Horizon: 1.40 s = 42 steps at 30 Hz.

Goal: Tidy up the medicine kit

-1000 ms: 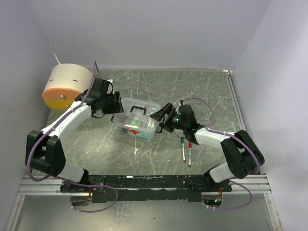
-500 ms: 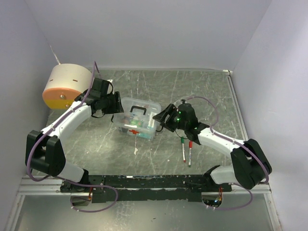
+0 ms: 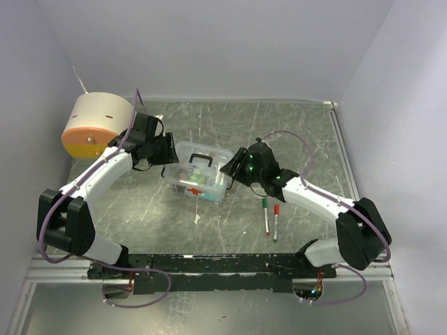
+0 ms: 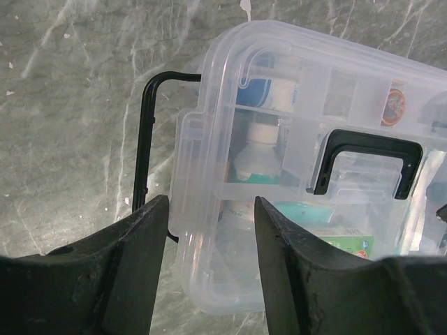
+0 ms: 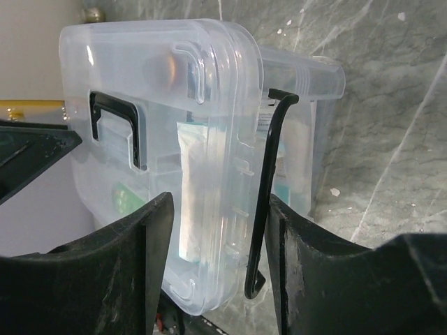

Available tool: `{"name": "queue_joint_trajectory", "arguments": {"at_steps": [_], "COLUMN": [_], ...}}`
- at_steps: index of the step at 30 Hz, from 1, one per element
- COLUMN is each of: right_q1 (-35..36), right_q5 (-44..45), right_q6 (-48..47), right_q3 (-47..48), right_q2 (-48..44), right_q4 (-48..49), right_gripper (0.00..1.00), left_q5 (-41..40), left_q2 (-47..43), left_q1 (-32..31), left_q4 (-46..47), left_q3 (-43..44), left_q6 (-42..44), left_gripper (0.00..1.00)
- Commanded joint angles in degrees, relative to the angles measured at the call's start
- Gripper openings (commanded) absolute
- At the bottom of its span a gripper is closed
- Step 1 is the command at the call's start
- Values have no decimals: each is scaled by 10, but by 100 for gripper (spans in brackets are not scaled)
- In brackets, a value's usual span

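Observation:
The medicine kit (image 3: pixel 199 174) is a clear plastic box with its lid down, a black handle (image 4: pixel 367 150) on top and medicine items inside. A black wire latch (image 4: pixel 145 139) hangs off its left end and another latch (image 5: pixel 269 181) off its right end. My left gripper (image 3: pixel 170 155) is open, and in the left wrist view (image 4: pixel 211 209) its jaws straddle the left edge of the kit's lid (image 4: pixel 314 105). My right gripper (image 3: pixel 229 169) is open. In the right wrist view (image 5: pixel 220 202) its jaws straddle the right edge of the kit (image 5: pixel 160 84) and that latch.
A green-capped pen (image 3: pixel 265 215) and a red-capped pen (image 3: pixel 275 222) lie on the table right of the kit, under my right arm. A beige and orange round container (image 3: pixel 94 125) stands at the far left. Walls close in the back and both sides.
My right gripper has partly closed at the kit's right end. The left arm and the kit have not moved.

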Motion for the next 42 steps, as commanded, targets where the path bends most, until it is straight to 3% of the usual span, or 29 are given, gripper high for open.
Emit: {"name": "queue_joint_trajectory", "arguments": {"at_steps": [1, 6, 24, 33, 42], "right_q1": [18, 29, 52, 81, 97], "right_q5": [69, 115, 197, 265, 292], "right_q6": [-26, -29, -20, -31, -30], "right_q3": [22, 31, 59, 100, 119], "right_q2": [8, 5, 23, 38, 48], "right_q4": [-61, -85, -129, -176, -194], "right_gripper": [57, 63, 45, 44, 36], "left_q5": [5, 13, 13, 16, 16], "left_q2": [28, 32, 35, 39, 42], "left_q1": [-4, -4, -4, -5, -5], "left_q4": [-30, -28, -29, -28, -30], "left_q3": [-27, -26, -27, -28, -26], "left_q6": [16, 15, 15, 15, 15], "left_gripper": [59, 59, 59, 59, 56]}}
